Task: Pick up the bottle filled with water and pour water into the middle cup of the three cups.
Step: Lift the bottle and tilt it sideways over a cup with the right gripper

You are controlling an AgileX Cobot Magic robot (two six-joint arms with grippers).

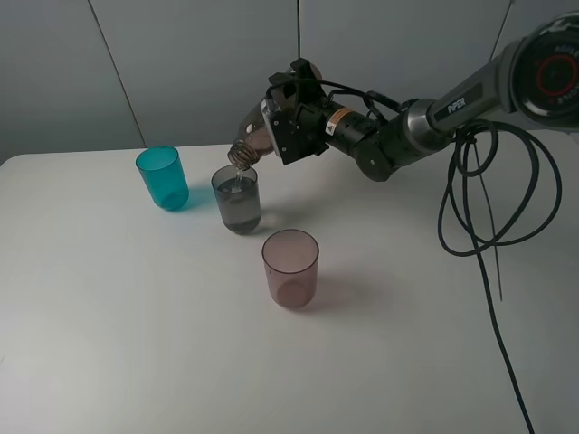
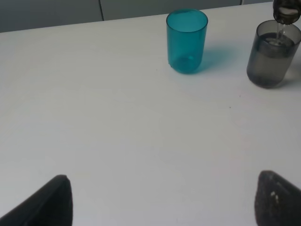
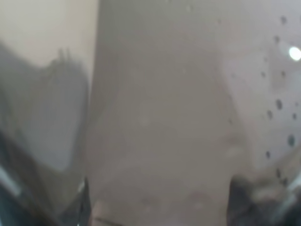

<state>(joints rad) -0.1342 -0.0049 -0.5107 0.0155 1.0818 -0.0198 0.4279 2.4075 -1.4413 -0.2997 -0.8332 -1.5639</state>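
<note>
My right gripper [image 1: 280, 122] is shut on the smoky brown bottle [image 1: 251, 142] and holds it tilted, neck down, over the middle smoky grey cup [image 1: 237, 200]. A thin stream of water runs from the bottle's mouth [image 2: 285, 12] into that cup [image 2: 272, 53], which holds water. The teal-blue cup [image 1: 163, 178] stands to its left and the pinkish-mauve cup [image 1: 290, 268] nearer the front. The bottle's wet wall [image 3: 164, 117] fills the right wrist view. My left gripper [image 2: 162, 200] is open and empty over bare table, apart from the cups; it is out of the high view.
The white table [image 1: 136, 344] carries only the three cups. The right arm's black cables [image 1: 479, 208] hang in loops over the table's right side. A grey wall stands behind the table's far edge.
</note>
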